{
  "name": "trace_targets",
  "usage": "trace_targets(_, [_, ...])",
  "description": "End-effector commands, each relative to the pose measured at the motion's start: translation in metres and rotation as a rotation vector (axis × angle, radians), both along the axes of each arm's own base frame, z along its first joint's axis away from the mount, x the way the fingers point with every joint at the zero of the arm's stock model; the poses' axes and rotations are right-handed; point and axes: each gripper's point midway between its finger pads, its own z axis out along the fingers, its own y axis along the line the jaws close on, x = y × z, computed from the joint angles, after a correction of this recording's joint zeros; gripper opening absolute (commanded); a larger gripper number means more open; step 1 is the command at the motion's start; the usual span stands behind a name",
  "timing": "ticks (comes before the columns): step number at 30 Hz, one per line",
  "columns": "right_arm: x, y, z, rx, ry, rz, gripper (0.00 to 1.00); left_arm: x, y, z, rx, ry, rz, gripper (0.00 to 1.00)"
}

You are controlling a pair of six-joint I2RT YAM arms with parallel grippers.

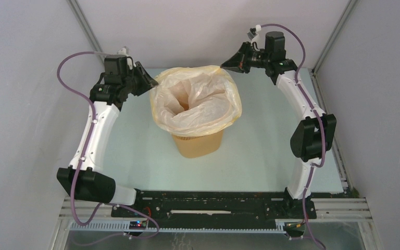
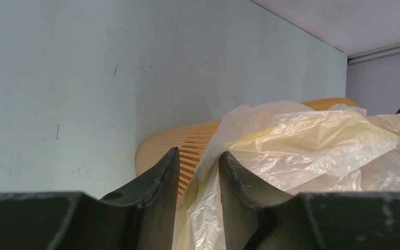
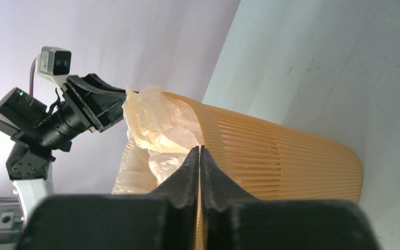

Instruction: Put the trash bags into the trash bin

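The yellow-orange ribbed trash bin [image 1: 198,146] stands upright mid-table. The pale cream trash bag [image 1: 198,99] sits in its mouth and folds out over the rim. My left gripper [image 1: 152,83] is at the bin's left rim. In the left wrist view it [image 2: 199,153] is open, with bag film [image 2: 312,146] running between the jaws beside the bin wall [image 2: 187,140]. My right gripper [image 1: 223,66] is at the back right rim. In the right wrist view it [image 3: 199,148] is shut, seemingly pinching the bag's thin edge [image 3: 151,120] against the bin [image 3: 281,151].
The pale green table [image 1: 271,146] is walled by grey panels at the left, back and right. The black arm-base rail [image 1: 213,203] runs along the near edge. The left gripper [image 3: 114,107] shows across the bin in the right wrist view.
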Motion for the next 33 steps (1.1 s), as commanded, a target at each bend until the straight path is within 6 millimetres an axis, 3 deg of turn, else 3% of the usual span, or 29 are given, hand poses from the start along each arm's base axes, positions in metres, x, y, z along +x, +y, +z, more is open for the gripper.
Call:
trace_targets(1, [0.003, 0.002, 0.011, 0.059, -0.002, 0.026, 0.00, 0.009, 0.008, 0.027, -0.017, -0.070, 0.052, 0.37])
trace_targets(5, [0.009, 0.005, 0.007, 0.095, 0.029, 0.035, 0.00, 0.012, 0.009, 0.031, -0.032, -0.083, 0.065, 0.35])
trace_targets(8, [0.008, 0.007, 0.010, 0.120, 0.031, 0.056, 0.01, 0.016, 0.007, 0.030, -0.050, -0.074, 0.058, 0.40])
trace_targets(10, [0.003, 0.005, 0.019, 0.143, 0.031, 0.066, 0.22, 0.016, 0.005, 0.030, -0.057, -0.071, 0.049, 0.39])
trace_targets(13, [-0.013, -0.007, 0.050, 0.183, 0.000, 0.059, 0.51, 0.016, 0.004, 0.032, -0.064, -0.069, 0.039, 0.39])
trace_targets(17, [-0.029, -0.030, 0.066, 0.185, -0.021, 0.040, 0.67, 0.013, 0.003, 0.032, -0.067, -0.065, 0.034, 0.39])
trace_targets(23, [-0.063, -0.013, 0.057, 0.175, -0.078, 0.129, 0.70, 0.008, -0.001, 0.031, -0.082, -0.054, 0.013, 0.40])
trace_targets(27, [-0.065, 0.000, 0.053, 0.147, -0.081, 0.153, 0.68, 0.005, -0.002, 0.035, -0.076, -0.057, 0.002, 0.42])
trace_targets(33, [-0.057, 0.017, 0.040, 0.126, -0.056, 0.169, 0.46, 0.000, 0.001, 0.046, -0.073, -0.084, -0.001, 0.51])
